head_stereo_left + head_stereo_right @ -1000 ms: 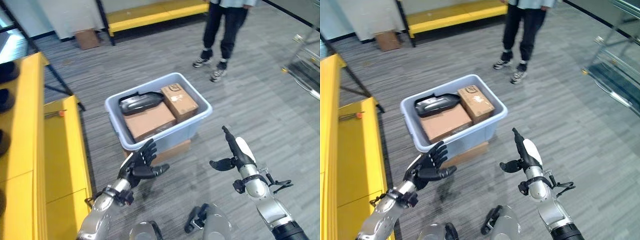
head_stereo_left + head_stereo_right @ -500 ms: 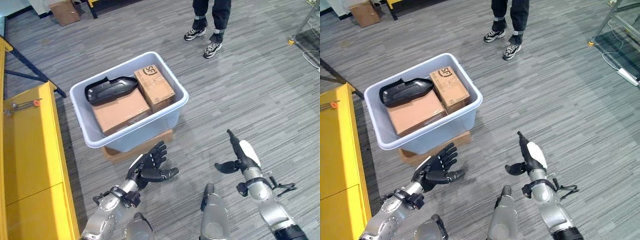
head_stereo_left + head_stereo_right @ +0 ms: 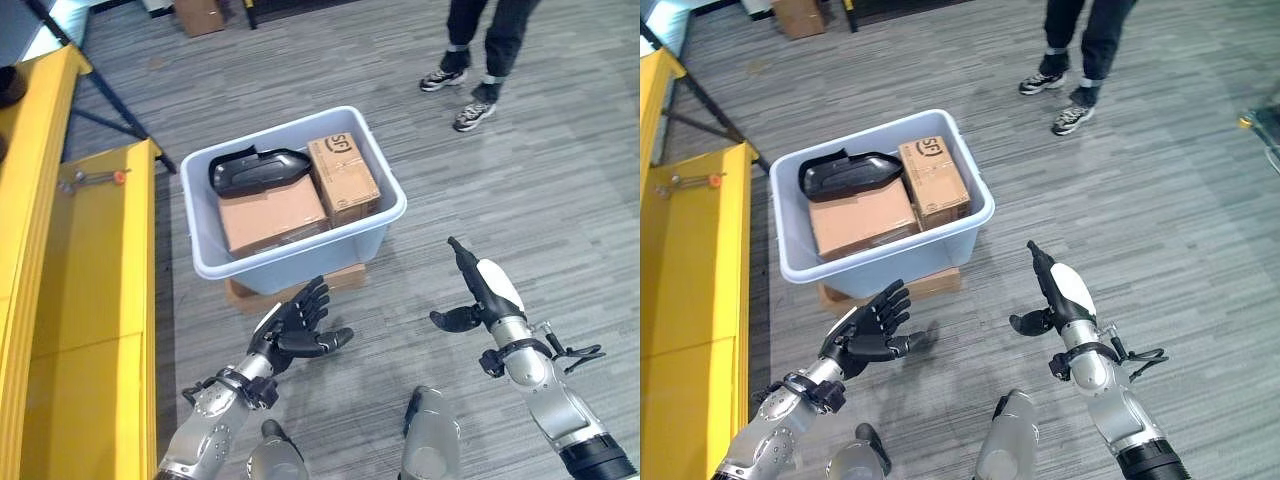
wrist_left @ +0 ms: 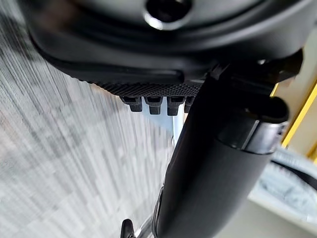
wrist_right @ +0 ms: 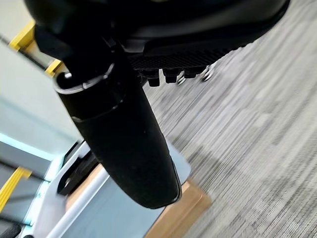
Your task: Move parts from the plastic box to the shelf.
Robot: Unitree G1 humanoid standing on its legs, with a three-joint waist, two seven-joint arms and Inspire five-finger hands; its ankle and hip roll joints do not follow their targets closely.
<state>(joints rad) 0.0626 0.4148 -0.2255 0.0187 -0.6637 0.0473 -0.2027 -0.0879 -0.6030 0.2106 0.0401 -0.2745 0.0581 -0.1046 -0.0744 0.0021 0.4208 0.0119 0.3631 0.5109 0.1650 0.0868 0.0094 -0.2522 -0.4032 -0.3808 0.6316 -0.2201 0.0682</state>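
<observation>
A pale blue plastic box [image 3: 300, 262] stands on a flat cardboard slab on the floor. Inside lie a black moulded part [image 3: 255, 170], a large brown carton [image 3: 272, 215] and a smaller brown carton [image 3: 344, 179]. My left hand [image 3: 293, 332] hovers low in front of the box's near wall, fingers spread straight and holding nothing. To the right of the box, my right hand [image 3: 480, 292] is raised with straight fingers and a white cover on its back, also bare. The yellow shelf [image 3: 85, 300] runs along the left side.
A person's legs and shoes [image 3: 472, 85] stand on the grey plank floor beyond the box. Small tools [image 3: 90, 179] lie on the yellow shelf's lower level. A cardboard box [image 3: 200, 14] sits at the far back.
The camera has shifted, so the box now sits further right in the picture and the shelf shows more. Both hands keep the same open pose in front of the box.
</observation>
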